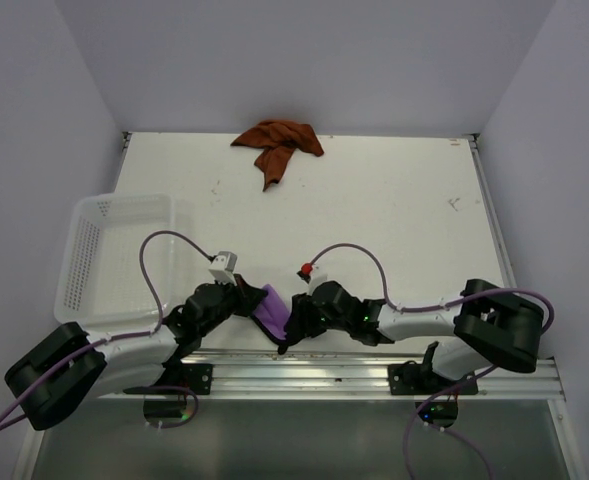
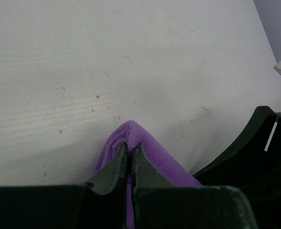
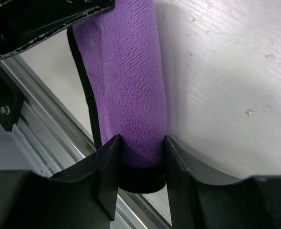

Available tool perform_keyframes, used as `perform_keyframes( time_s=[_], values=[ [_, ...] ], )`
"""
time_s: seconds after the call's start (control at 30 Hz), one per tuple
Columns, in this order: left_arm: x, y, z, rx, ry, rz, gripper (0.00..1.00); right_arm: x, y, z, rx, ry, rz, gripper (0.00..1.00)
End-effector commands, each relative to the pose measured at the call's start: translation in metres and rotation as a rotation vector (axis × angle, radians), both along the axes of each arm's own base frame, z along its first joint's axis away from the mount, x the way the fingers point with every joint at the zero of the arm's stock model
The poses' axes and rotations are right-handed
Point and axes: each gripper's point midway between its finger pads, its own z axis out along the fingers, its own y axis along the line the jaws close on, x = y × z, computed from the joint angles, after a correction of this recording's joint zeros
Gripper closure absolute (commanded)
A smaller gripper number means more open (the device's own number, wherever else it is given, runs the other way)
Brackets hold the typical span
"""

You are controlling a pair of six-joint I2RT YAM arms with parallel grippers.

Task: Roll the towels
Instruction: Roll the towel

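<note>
Nubbly cloth of purple towel (image 3: 126,86) between matt black plastic right gripper (image 3: 141,143); beyond it, matt, faintly grained white tabletop (image 3: 226,95).

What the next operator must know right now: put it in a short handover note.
Left end effector: shut, pinching a fold of the purple fleece towel with dark edging.
Right end effector: fingers pressed on both sides of the same towel's thick fold, apparently gripping it.
Purple towel: bunched between both arms at the near edge of the white table, not a finished roll.
Rust-orange crumpled cloth towel: at the far edge, unrolled.
Done: nothing finished.
Left: complete the purple roll, then roll the orange one.
</note>
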Motion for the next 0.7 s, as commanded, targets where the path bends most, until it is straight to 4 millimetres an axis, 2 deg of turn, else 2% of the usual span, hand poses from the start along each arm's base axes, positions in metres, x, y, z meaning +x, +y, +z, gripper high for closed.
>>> perform_keyframes(
  time_s=[0.0,0.13,0.23,0.27,0.3,0.37,0.4,0.5,0.57,0.6,0.67],
  values=[
    [0.008,0.007,0.010,-0.015,-0.074,0.047,1.00,-0.012,-0.002,-0.015,-0.082,-0.024,0.042,0.59],
    [0.008,0.008,0.013,-0.021,-0.079,0.051,1.00,-0.013,-0.004,-0.016,-0.140,-0.057,0.040,0.73],
    [0.010,0.008,0.014,-0.016,-0.070,0.058,1.00,-0.011,-0.004,-0.009,-0.180,-0.104,0.046,0.82],
    [0.011,0.008,0.016,-0.009,-0.063,0.063,0.94,-0.010,-0.004,-0.005,-0.188,-0.125,0.051,0.84],
    [0.012,0.008,0.017,-0.007,-0.061,0.068,0.78,-0.007,0.001,0.004,-0.194,-0.160,0.043,0.85],
    [0.016,0.007,0.025,0.007,-0.044,0.083,0.69,-0.006,-0.004,0.005,-0.246,-0.193,0.050,0.85],
    [0.019,0.008,0.028,0.016,-0.043,0.098,0.56,-0.009,0.000,0.009,-0.250,-0.211,0.059,0.85],
    [0.030,0.013,0.042,0.074,-0.006,0.158,0.46,-0.010,-0.005,0.007,-0.340,-0.251,0.062,0.85],
    [0.035,0.014,0.053,0.104,0.042,0.193,0.44,-0.007,-0.007,0.009,-0.391,-0.286,0.046,0.85],
    [0.037,0.015,0.056,0.113,0.062,0.209,0.43,-0.010,-0.007,0.003,-0.423,-0.300,0.056,0.85],
    [0.037,0.014,0.059,0.123,0.150,0.217,0.44,-0.007,-0.009,0.004,-0.465,-0.338,0.036,0.84]
  ],
)
